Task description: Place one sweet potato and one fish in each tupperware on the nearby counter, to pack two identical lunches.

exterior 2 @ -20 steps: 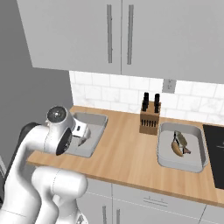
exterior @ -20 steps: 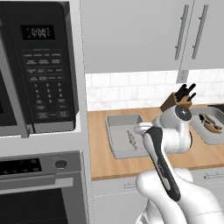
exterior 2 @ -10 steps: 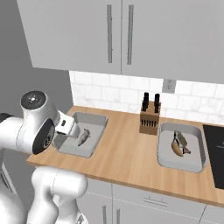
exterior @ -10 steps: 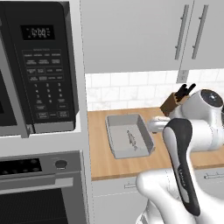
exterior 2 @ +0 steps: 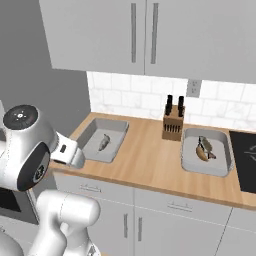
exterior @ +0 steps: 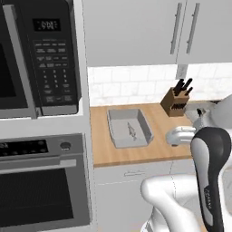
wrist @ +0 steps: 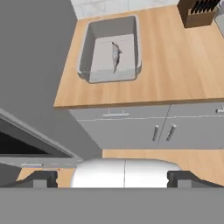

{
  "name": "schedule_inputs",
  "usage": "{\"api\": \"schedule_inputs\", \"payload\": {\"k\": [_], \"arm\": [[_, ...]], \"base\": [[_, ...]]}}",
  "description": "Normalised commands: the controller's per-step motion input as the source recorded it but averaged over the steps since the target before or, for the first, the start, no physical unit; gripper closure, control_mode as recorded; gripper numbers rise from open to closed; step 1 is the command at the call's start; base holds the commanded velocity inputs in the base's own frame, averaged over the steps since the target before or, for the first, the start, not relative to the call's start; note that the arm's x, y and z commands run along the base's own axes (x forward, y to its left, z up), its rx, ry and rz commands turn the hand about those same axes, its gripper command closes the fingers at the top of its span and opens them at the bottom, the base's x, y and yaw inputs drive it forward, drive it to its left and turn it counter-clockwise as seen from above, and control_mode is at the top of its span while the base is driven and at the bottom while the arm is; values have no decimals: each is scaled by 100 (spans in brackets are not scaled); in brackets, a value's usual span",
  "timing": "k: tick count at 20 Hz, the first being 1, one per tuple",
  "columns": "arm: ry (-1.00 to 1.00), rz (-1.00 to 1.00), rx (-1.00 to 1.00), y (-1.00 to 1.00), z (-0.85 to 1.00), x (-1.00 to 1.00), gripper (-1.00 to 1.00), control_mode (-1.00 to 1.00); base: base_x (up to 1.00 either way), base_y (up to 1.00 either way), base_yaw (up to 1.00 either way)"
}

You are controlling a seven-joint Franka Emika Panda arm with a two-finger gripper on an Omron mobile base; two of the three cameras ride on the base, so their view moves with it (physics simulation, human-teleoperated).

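Care should be taken that a sweet potato is fetched next with the spread, empty hand (wrist: pixel 113 180), since the left tupperware (exterior 2: pixel 104 140) on the bench (exterior 2: pixel 150 165) holds one fish (exterior 2: pixel 103 142), the right tupperware (exterior 2: pixel 207 152) both.

i've got two base cameras behind the arm, left and right, both looking forward and down at the counter (exterior 2: pixel 150 165) — they share the near tupperware (exterior: pixel 129 128) and the knife block (exterior 2: pixel 173 125). the hand camera looks steeply down past the gripper (wrist: pixel 113 179) from well back — same tupperware ahead of it.
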Motion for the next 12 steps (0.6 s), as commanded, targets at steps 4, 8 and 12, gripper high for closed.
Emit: {"api": "schedule_inputs", "payload": {"k": [4, 8, 12], "arm": [[0, 0, 0, 0, 0, 0, -100, 100], [0, 0, 0, 0, 0, 0, -100, 100], [0, 0, 0, 0, 0, 0, -100, 100]], "base": [[-100, 5, 0], [-96, 82, 3], [-66, 100, 6]]}}
